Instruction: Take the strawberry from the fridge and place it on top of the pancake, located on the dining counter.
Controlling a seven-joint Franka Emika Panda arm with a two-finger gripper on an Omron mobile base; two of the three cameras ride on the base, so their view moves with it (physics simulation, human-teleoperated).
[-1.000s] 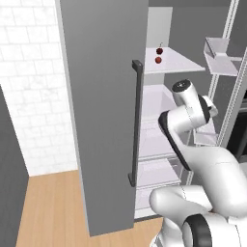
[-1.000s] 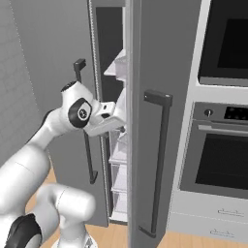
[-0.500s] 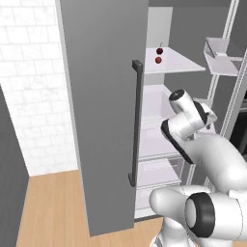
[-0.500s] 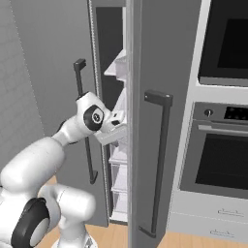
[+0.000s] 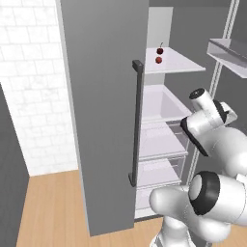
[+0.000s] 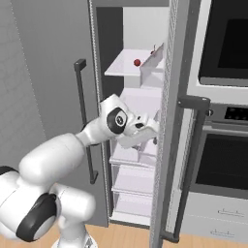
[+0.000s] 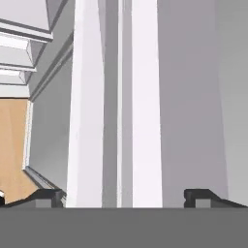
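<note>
Over the last second the arm has swung deeper into the open fridge [image 5: 106, 96], its wrist dropping from beside the long dark door handle [image 5: 136, 120] toward the middle shelves, so the end effector [image 6: 154, 127] now sits between the white drawers and the edge of the right door [image 6: 167, 145]; the right door itself has swung further open. In the hand view the end effector [image 7: 123, 196] looks along a white and grey vertical edge of the fridge interior, its two dark fingertips [image 7: 46, 196] set wide apart with nothing between them, so it is open and empty. The strawberry [image 5: 158, 60] lies on the upper white shelf [image 5: 185, 65], near the middle of that shelf, just in front of a darker cherry-like fruit [image 5: 160, 49] with a stem; from the right base view the strawberry [image 6: 137, 62] shows as a small red spot on the same shelf [image 6: 121, 68], well above the wrist. I judge the task is early: the fridge stands open and the reach has begun, but the hand is lower than the fruit and must rise to the upper shelf before any grasp. The strawberry is too small here to tell which way its tip points or where its long axis runs; it reads as nearly round. The pancake and the dining bench lie elsewhere.
</note>
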